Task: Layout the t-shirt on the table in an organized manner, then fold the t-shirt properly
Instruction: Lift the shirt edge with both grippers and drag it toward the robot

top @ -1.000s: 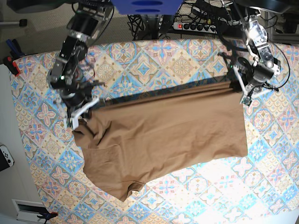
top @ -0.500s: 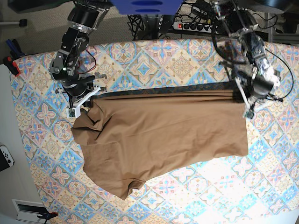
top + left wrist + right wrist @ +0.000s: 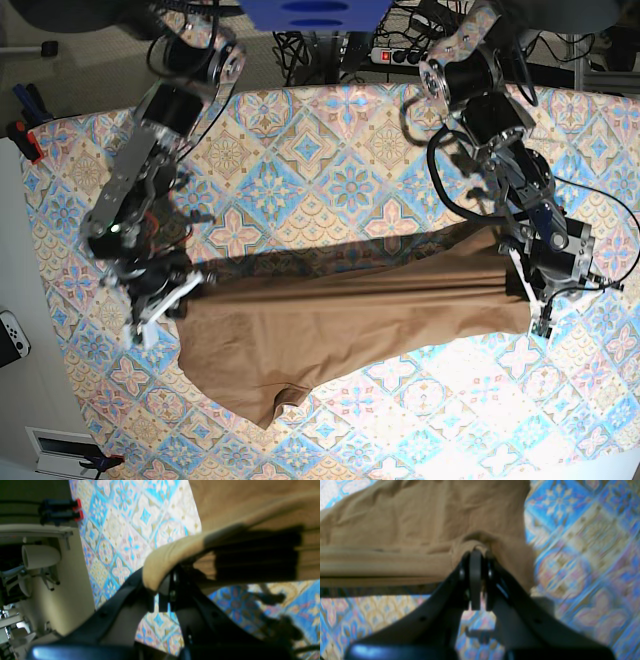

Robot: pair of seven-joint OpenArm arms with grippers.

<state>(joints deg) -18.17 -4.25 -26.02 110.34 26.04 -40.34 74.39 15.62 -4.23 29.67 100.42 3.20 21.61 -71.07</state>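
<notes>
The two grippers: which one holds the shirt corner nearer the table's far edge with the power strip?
The left gripper, on the base view's right; it pinches the t-shirt slightly farther back than the right gripper.

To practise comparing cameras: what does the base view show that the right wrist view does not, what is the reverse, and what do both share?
Only the base view shows the whole t-shirt stretched between the two arms, the left gripper at its other end, and the power strip behind the table. Only the right wrist view shows, close up, the right gripper shut on a bunched fold of cloth. Both show the brown t-shirt, the patterned table and the right gripper.
</notes>
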